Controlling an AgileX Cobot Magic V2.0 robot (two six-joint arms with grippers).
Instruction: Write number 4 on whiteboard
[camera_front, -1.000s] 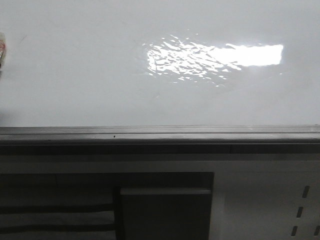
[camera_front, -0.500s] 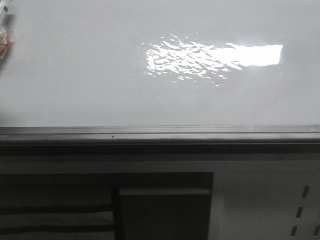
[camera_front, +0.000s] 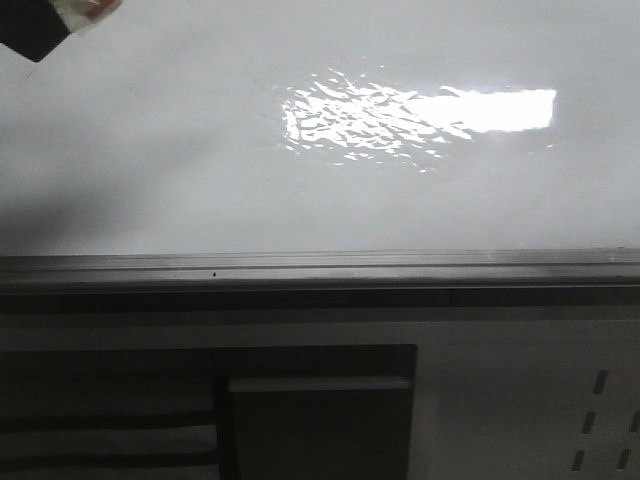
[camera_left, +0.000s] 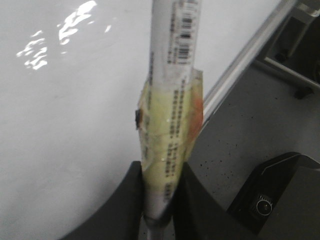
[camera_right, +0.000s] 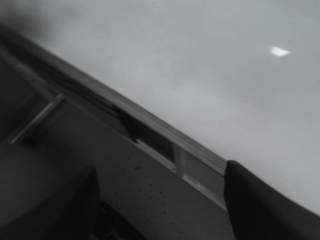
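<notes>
Looks like nothing's written yet: the big glossy white-grey whiteboard (camera_front: 200, 170) ahead is blank, left gripper (camera_left: 159, 197) pinching a taped grey marker (camera_left: 170, 100) at its far-left corner, right gripper (camera_right: 160, 200) spread, empty.

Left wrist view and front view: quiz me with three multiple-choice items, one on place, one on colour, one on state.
1. In the front view, the glare patch on the whiteboard sits:
A. upper centre-right
B. bottom left
C. on the rail

2. The tape around the marker is:
A. blue
B. yellowish
C. black

3. The left gripper is:
A. open and empty
B. shut on the marker
C. out of view

Answers:
1 A, the bright rectangle lies above the grey rail.
2 B, the wrap looks yellow-green.
3 B, its jaws press both sides of the wrapped barrel.
</notes>
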